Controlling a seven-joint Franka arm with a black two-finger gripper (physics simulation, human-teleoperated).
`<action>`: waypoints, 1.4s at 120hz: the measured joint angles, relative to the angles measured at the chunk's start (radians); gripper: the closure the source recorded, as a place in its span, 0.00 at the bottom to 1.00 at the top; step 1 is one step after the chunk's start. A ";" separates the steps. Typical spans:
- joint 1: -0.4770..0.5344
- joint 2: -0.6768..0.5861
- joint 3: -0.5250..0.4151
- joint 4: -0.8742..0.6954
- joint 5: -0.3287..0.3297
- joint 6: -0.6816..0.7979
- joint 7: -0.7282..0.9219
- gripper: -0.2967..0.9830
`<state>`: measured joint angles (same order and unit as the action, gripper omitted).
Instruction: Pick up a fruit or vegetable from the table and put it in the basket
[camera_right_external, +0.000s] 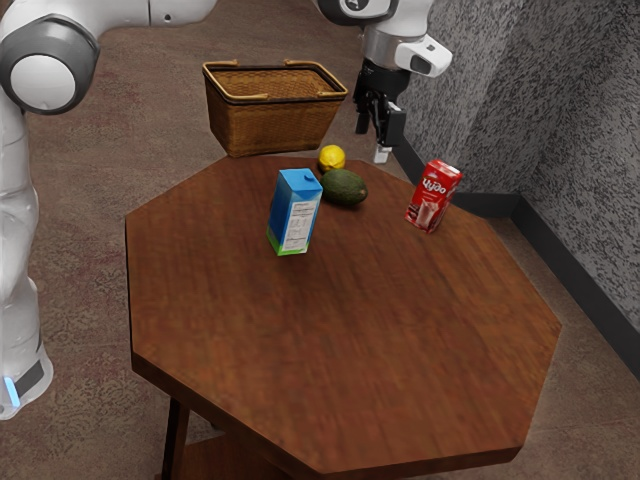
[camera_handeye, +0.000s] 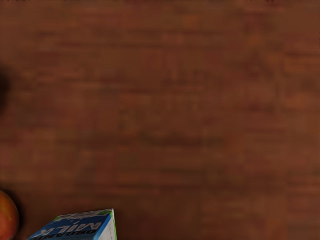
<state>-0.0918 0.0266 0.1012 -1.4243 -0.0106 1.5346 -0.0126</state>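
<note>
One wicker basket (camera_right_external: 270, 125), two handles folded down on the rim, stood at the table's (camera_right_external: 350, 320) far side; its floor was hidden, contents unclear. One blue-green milk carton (camera_right_external: 295, 212) and one red drink carton (camera_right_external: 433, 197), both upright. Produce count: one lemon (camera_right_external: 332, 157), one avocado (camera_right_external: 344, 187), one red-orange fruit (camera_handeye: 7, 217), partly cut off near the milk in wrist view. Lemon: small, yellow, shiny, between basket and avocado. Avocado: dark green, bumpy, lying beside the milk. Gripper (camera_right_external: 373, 143) was released, fingers apart, above the table's far side.
</note>
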 joint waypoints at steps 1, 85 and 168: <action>0.000 0.000 0.000 0.000 0.000 0.000 0.000 0.23; 0.201 0.156 0.118 0.103 -0.004 0.014 0.050 0.23; 0.240 0.314 0.115 0.069 -0.061 0.222 0.541 0.23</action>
<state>0.1484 0.3404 0.2161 -1.3555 -0.0713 1.7568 0.5282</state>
